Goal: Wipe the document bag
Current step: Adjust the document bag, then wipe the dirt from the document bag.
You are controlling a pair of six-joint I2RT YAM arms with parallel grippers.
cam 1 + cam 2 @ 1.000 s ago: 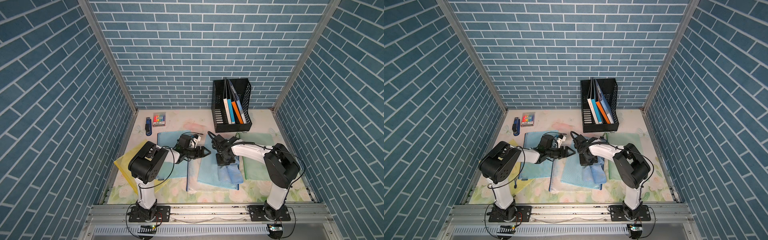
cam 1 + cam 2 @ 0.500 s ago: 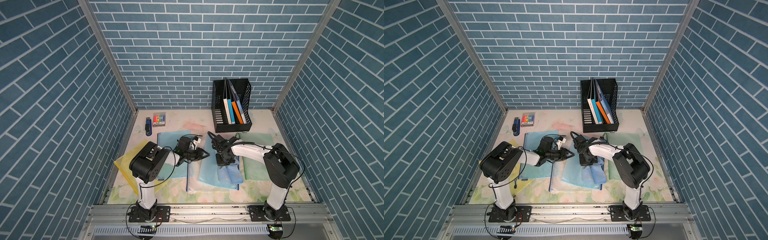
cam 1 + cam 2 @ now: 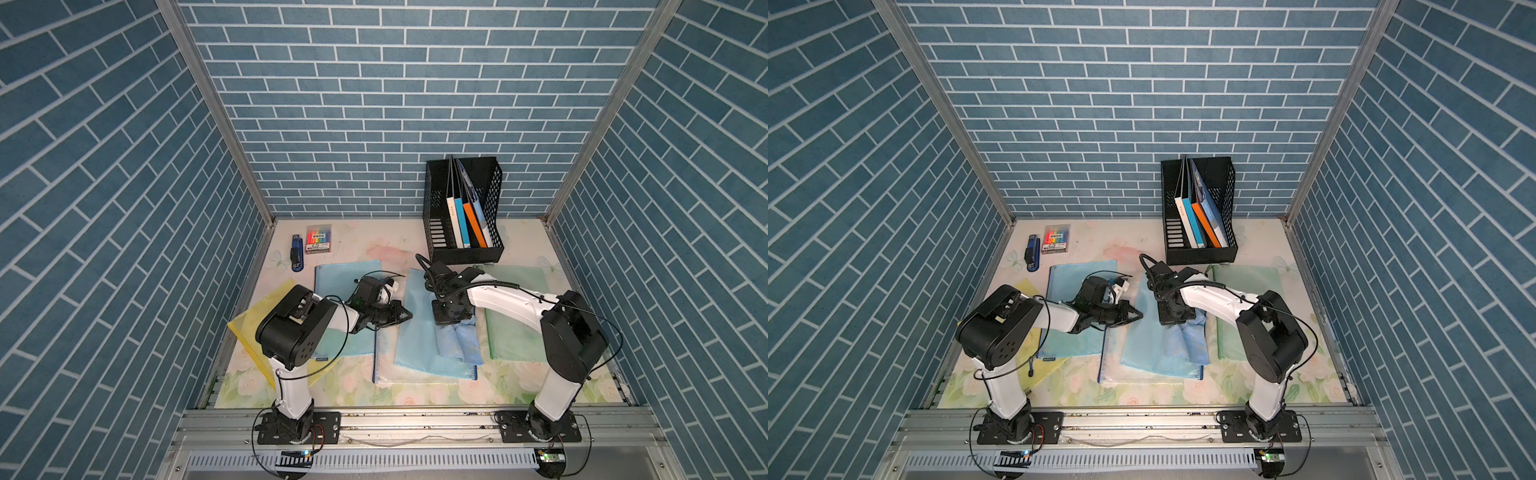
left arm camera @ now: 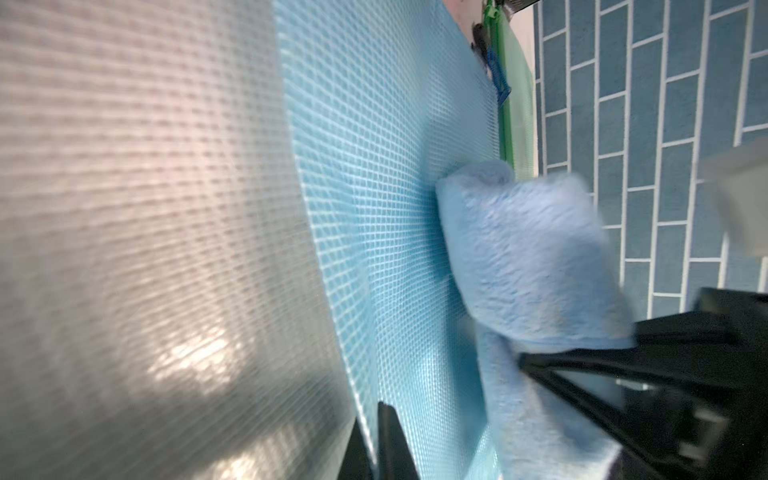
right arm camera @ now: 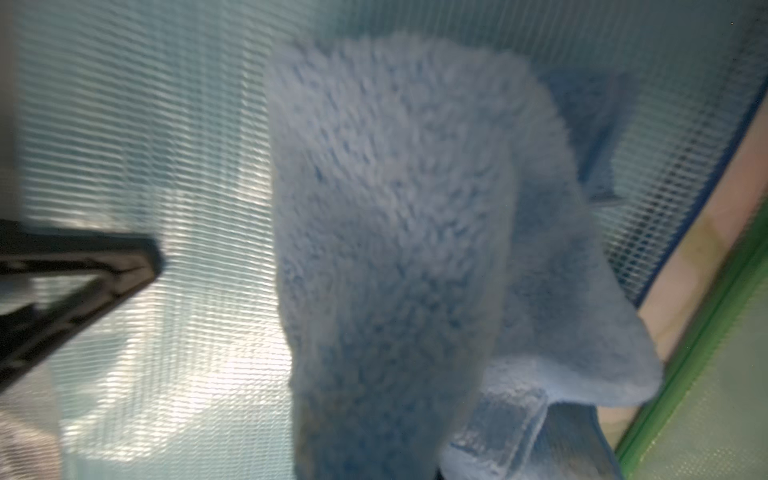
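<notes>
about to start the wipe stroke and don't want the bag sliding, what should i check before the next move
1. right gripper shut on fluffy blue microfibre cloth: ok
2. cloth resting on light-blue mesh document bag: ok
3. left gripper shut on that bag's edge: ok, looks pinched
4. nothing else lying on the bag: ok
5. dirt left on bag: cannot tell

I work in a robot test booth dressed as an office desk: blue brick-print walls [image 3: 374,104] on aluminium posts [image 3: 217,108] box in my floral tabletop [image 3: 374,241]. A black file rack [image 3: 465,254] of folders [image 3: 469,224], a stapler [image 3: 296,257] and highlighters [image 3: 318,240] sit at the back. A metal rail [image 3: 415,428] runs along the front.
</notes>
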